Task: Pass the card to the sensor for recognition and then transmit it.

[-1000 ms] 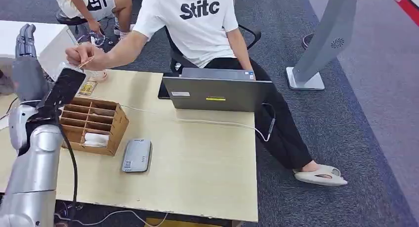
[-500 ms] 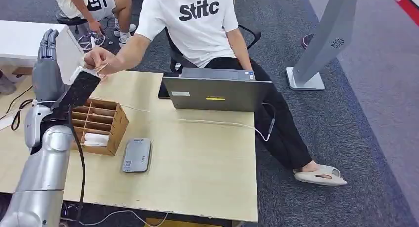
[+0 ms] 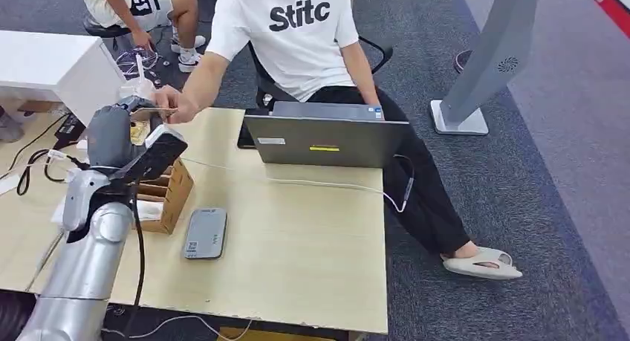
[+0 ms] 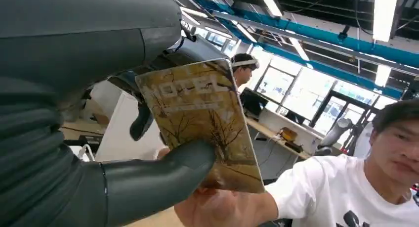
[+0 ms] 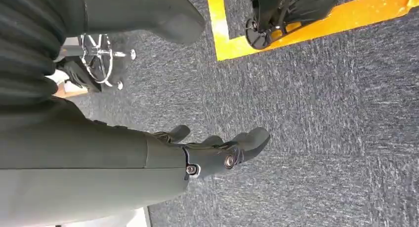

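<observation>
A yellow-brown card (image 4: 202,123) printed with bare trees sits between the thumb and fingers of my left hand (image 4: 74,113). A person's hand (image 4: 217,207) still grips the card's other end. From the head view, my left hand (image 3: 111,137) is raised over the table's far left corner, touching the person's outstretched hand (image 3: 169,103), and the card (image 3: 145,112) shows as a thin edge. The grey card sensor (image 3: 206,233) lies flat on the table, nearer than my hand. My right hand (image 5: 217,155) hangs over carpet with its fingers apart, holding nothing.
A wooden compartment box (image 3: 165,189) stands on the table (image 3: 297,252) just under my left forearm. A grey laptop (image 3: 327,139) with a white cable sits in front of the seated person. A white cabinet (image 3: 52,62) is at the far left.
My left hand has swung right and lowered from an upright, flat pose. Its fingers have closed on the card held out by the person, whose hand also moved right.
</observation>
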`<state>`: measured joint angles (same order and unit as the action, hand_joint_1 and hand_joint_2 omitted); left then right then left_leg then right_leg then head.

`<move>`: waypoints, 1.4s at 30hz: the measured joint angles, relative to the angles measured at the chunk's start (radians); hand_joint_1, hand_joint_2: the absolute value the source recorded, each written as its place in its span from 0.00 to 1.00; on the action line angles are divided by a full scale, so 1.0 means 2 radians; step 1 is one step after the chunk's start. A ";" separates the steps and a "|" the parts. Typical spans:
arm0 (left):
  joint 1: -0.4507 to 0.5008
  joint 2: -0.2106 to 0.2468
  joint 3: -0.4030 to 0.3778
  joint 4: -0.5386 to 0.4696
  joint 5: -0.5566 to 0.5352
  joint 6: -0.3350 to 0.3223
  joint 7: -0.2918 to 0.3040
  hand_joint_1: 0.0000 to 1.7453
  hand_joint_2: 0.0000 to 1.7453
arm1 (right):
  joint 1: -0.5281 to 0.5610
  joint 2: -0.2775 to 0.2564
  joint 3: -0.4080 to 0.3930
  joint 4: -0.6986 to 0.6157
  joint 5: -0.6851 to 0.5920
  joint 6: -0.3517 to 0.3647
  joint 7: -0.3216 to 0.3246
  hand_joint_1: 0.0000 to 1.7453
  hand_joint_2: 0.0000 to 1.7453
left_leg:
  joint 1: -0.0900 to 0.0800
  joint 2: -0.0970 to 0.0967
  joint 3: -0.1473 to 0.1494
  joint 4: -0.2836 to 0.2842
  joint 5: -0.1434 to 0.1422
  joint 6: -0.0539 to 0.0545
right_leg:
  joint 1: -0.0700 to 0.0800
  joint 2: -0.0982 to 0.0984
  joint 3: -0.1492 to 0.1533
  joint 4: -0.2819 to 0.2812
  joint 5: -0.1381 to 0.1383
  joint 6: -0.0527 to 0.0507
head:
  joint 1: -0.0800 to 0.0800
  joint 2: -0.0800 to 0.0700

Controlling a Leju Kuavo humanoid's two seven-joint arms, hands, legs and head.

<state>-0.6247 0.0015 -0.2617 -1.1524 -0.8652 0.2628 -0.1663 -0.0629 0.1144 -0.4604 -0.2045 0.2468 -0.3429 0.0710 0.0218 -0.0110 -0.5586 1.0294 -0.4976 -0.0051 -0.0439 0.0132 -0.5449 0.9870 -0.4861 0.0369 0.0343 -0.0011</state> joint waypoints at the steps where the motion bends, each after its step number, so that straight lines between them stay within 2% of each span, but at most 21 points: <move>1: 0.001 0.000 -0.002 0.000 -0.001 -0.002 0.000 1.00 1.00 | 0.000 0.000 0.000 0.000 0.000 0.000 0.000 0.00 1.00 | 0.000 0.000 0.000 0.000 0.000 0.000 | 0.000 0.000 0.000 0.000 0.000 0.000 | 0.000 0.000; 5: 0.008 0.002 -0.022 -0.004 -0.019 -0.027 0.000 1.00 1.00 | 0.000 0.000 0.000 0.001 0.000 0.000 0.003 0.00 1.00 | 0.000 0.000 0.000 0.000 0.000 0.000 | 0.000 0.000 0.000 0.000 0.000 0.000 | 0.000 0.000; 9: 0.020 0.002 -0.065 -0.020 -0.043 -0.055 0.008 1.00 1.00 | 0.000 -0.001 0.000 0.001 0.002 -0.001 0.004 0.00 1.00 | 0.000 0.000 0.000 0.000 0.000 0.000 | 0.000 0.000 0.000 0.000 0.000 0.000 | 0.000 0.000; 12: 0.026 0.002 -0.086 -0.028 -0.045 -0.060 0.011 1.00 1.00 | 0.000 -0.001 0.000 0.001 0.003 -0.001 0.004 0.00 1.00 | 0.000 0.000 0.000 0.000 0.000 0.000 | 0.000 0.000 0.000 0.000 0.000 0.000 | 0.000 0.000; 19: 0.028 0.006 -0.104 -0.036 -0.046 -0.063 0.011 1.00 1.00 | 0.000 -0.002 -0.001 0.001 0.003 -0.001 0.003 0.00 1.00 | 0.000 0.000 0.000 0.000 0.000 0.000 | 0.000 0.000 0.000 0.000 0.000 0.000 | 0.000 0.000; 23: 0.029 0.012 -0.131 -0.038 -0.064 -0.103 0.015 1.00 1.00 | 0.000 -0.003 -0.002 0.001 0.004 0.000 -0.004 0.00 1.00 | 0.000 0.000 0.000 0.000 0.000 0.000 | 0.000 0.000 0.000 0.000 0.000 0.000 | 0.000 0.000; 28: 0.034 0.026 -0.174 -0.036 -0.075 -0.128 0.023 1.00 1.00 | 0.000 -0.003 -0.003 0.001 0.012 0.001 -0.003 0.00 1.00 | 0.000 0.000 0.000 0.000 0.000 0.000 | 0.000 0.000 0.000 0.000 0.000 0.000 | 0.000 0.000; 33: 0.043 0.046 -0.205 -0.009 -0.089 -0.123 0.039 1.00 1.00 | 0.001 -0.003 -0.003 0.001 0.013 0.000 0.000 0.00 1.00 | 0.000 0.000 0.000 0.000 0.000 0.000 | 0.000 0.000 0.000 0.000 0.000 0.000 | 0.000 0.000; 42: 0.080 0.081 -0.213 0.052 -0.107 -0.095 0.057 1.00 1.00 | 0.003 -0.003 -0.010 0.001 0.022 -0.001 0.005 0.00 1.00 | 0.000 0.000 0.000 0.000 0.000 0.000 | 0.000 0.000 0.000 0.000 0.000 0.000 | 0.000 0.000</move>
<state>-0.4637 0.1641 -0.6870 -1.0479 -1.0792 0.0729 -0.0530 -0.0565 0.1091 -0.4807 -0.2018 0.2907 -0.3445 0.0805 0.0219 -0.0103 -0.5589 1.0288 -0.4977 -0.0051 -0.0440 0.0137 -0.5453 0.9872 -0.4862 0.0369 0.0340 -0.0011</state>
